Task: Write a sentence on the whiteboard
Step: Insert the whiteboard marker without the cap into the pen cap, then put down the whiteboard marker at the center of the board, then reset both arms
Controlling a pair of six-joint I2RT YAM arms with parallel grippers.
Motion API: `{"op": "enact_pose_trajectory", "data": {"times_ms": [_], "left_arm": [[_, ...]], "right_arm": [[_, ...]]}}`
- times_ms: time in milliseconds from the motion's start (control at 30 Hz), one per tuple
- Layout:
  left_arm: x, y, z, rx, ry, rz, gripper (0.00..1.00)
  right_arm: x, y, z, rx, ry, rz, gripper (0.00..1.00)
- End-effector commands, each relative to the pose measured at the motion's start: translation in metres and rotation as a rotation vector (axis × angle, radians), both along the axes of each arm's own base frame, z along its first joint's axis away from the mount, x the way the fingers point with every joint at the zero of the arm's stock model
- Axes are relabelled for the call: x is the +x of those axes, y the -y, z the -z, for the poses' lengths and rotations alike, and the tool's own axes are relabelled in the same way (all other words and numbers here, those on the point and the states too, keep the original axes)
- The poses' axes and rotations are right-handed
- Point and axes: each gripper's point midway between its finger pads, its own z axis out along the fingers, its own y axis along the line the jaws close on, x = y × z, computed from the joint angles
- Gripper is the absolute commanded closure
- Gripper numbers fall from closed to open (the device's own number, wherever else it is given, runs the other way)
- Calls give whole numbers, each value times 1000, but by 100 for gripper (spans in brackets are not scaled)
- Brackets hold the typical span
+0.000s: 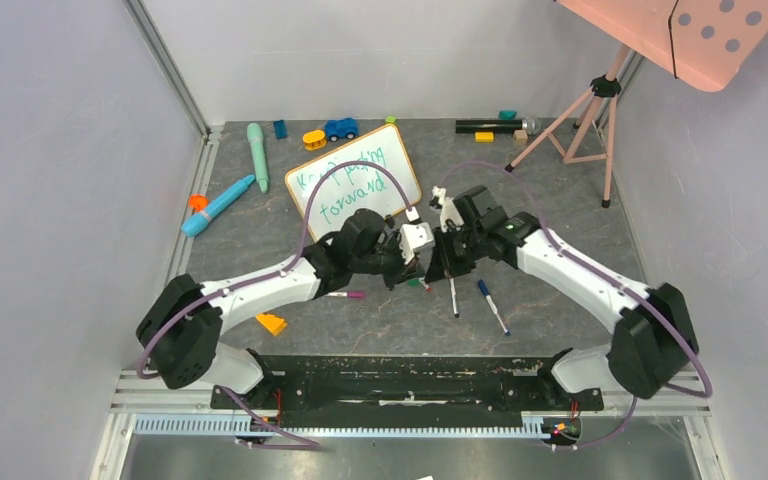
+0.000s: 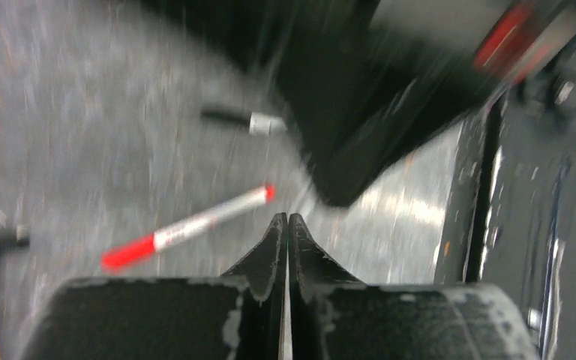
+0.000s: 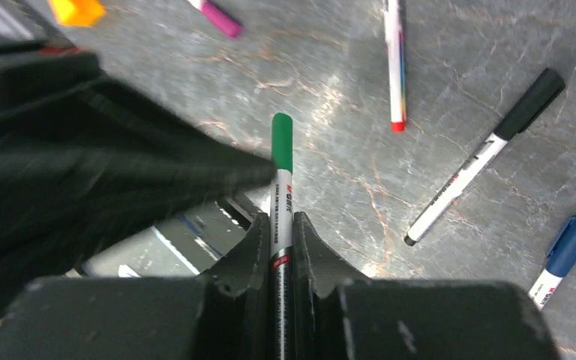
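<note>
Your right gripper (image 3: 281, 225) clamps its jaws on the green marker (image 3: 282, 142); your left gripper (image 2: 288, 222) has jaws pressed together (holding nothing). The whiteboard (image 1: 397, 158), bearing the sentence (image 1: 335, 183), sits upper centre of the overhead frame.

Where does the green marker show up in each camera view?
Top external: green marker, only a green end showing at centre, mostly hidden.
Left wrist: not in it.
Right wrist: centre, clamped in the right gripper.
Shared: magenta marker, top external and right wrist.
</note>
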Motion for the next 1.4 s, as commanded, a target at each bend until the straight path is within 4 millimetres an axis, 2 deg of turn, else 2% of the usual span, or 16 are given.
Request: {"op": "enact_pose_trajectory", "data": {"times_ms": [0, 67, 133, 233, 300, 400, 433, 500, 633, 733, 767, 833, 867, 1033, 1267, 1367], "left_arm": [[-5, 70, -105, -522, 130, 51, 98], [3, 56, -87, -483, 94, -59, 86], [1, 38, -77, -459, 97, -111, 72], [-2, 6, -62, -395, 67, -217, 62], [-1, -18, -54, -368, 27, -330, 52], [3, -50, -47, -350, -48, -518, 27], [5, -59, -48, -352, -65, -580, 15], [10, -78, -44, -333, -98, -713, 5], [13, -106, -23, -240, -140, -876, 3], [18, -125, -20, -216, -107, -950, 2], [21, -132, -21, -217, -95, -979, 1], [27, -145, -22, -224, -79, -1018, 1], [29, -152, -22, -227, -76, -1038, 1], [45, -196, -15, -194, -39, -1158, 1], [67, -246, -9, -126, 119, -1300, 4], [77, -260, -10, -160, 193, -1354, 4]], "right_arm": [[-1, -9, 24, -89, -5, -30, 100], [11, 1, 18, -119, 36, 7, 100], [28, 17, 11, -113, 73, 70, 100], [53, 34, 8, -105, 143, 152, 100], [67, 33, 6, -63, 190, 185, 100], [82, 26, 15, 17, 201, 243, 99], [86, 22, 18, 53, 201, 255, 98], [91, 12, 25, 126, 189, 271, 97], [99, 5, 40, 210, 172, 307, 83], [101, 12, 48, 199, 176, 341, 51], [101, 17, 50, 186, 180, 356, 31], [100, 29, 51, 164, 196, 387, 11], [99, 38, 53, 145, 203, 406, 8], [98, 93, 46, 39, 302, 503, 3], [105, 198, 43, -339, 503, 674, 4], [112, 226, 37, -441, 567, 733, 5]]}}
